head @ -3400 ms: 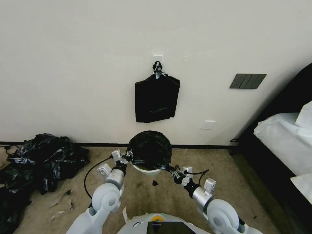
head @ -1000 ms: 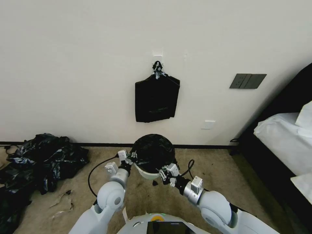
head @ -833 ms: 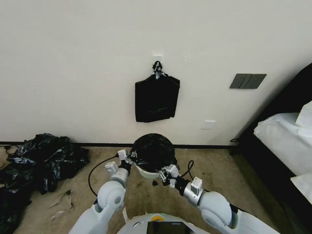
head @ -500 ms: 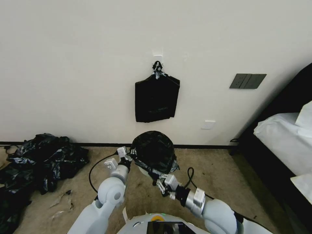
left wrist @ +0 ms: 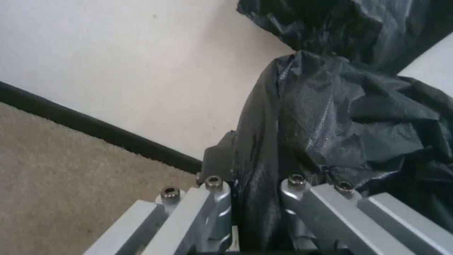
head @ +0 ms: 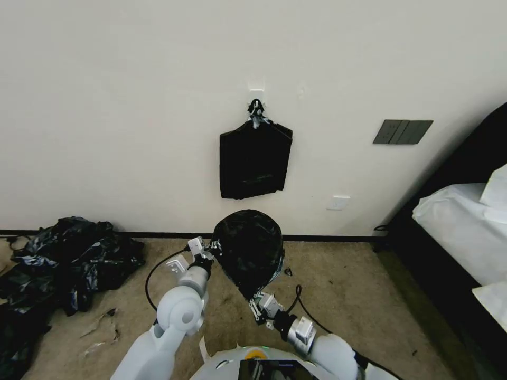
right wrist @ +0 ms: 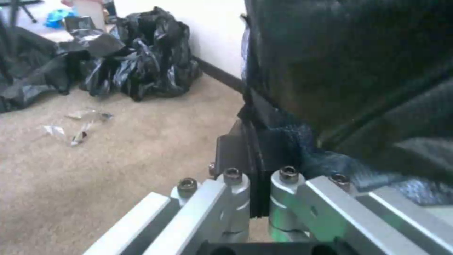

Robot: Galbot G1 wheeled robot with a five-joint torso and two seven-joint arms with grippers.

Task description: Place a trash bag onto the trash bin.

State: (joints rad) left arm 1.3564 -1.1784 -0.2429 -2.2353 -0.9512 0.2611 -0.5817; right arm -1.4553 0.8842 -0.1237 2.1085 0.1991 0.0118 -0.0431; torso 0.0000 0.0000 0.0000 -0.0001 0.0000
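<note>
Beige carpet (head: 348,295) runs to a cream wall (head: 132,105). From the head camera, the bag (head: 248,248) is stretched over the bin, covering it entirely; the left gripper (head: 207,252) pinches its left edge, and the right gripper (head: 254,305) pinches its near lower edge. A flat black bundle (head: 255,161) hangs on the wall above; a mound of black bags (head: 68,258) lies at the left. The left wrist camera shows the fingers (left wrist: 214,198) clamped on a fold of bag (left wrist: 339,120), with cream bin (left wrist: 431,58) peeking past the plastic. The right wrist camera shows fingers (right wrist: 236,191) closed on the bag's (right wrist: 349,71) edge, with the mound (right wrist: 137,67) behind.
</note>
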